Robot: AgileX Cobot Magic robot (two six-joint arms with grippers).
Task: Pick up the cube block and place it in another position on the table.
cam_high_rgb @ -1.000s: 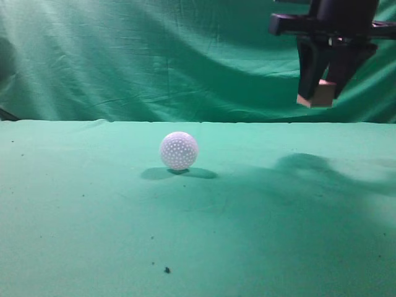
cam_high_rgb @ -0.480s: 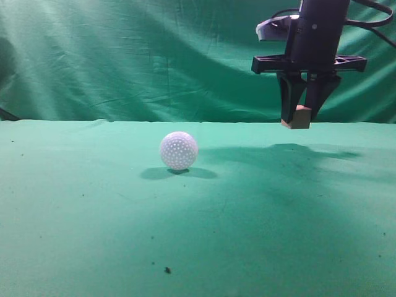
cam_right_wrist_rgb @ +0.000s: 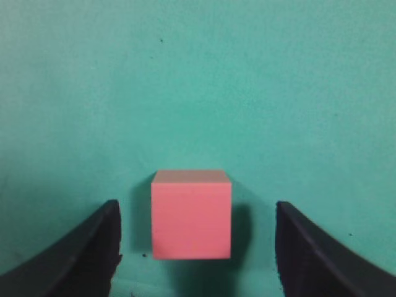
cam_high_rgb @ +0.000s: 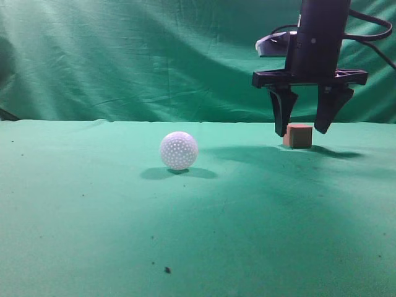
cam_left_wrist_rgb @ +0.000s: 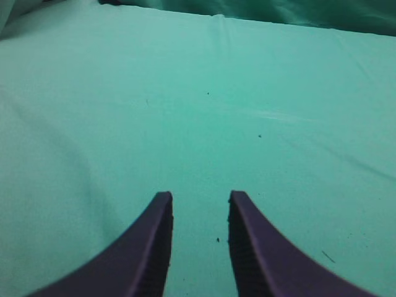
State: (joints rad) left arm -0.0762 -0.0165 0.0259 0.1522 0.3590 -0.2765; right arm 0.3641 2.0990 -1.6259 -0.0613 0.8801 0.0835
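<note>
While the cube block sits flat on the green counter, at about 3 o'clock from the white ball, the right gripper hangs over it with jaws wide open, not touching. To finish well, it should go straight up so no jaw bumps the block. The left gripper has jaws a little apart, holding nothing.

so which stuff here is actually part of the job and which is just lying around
Part of the job:
- cube block, resting on the table between the open fingers
- right gripper, open above the cube
- table, where the cube gets placed

Just lying about:
- white dimpled ball, left of the cube
- left gripper, open over bare cloth, holding nothing
</note>
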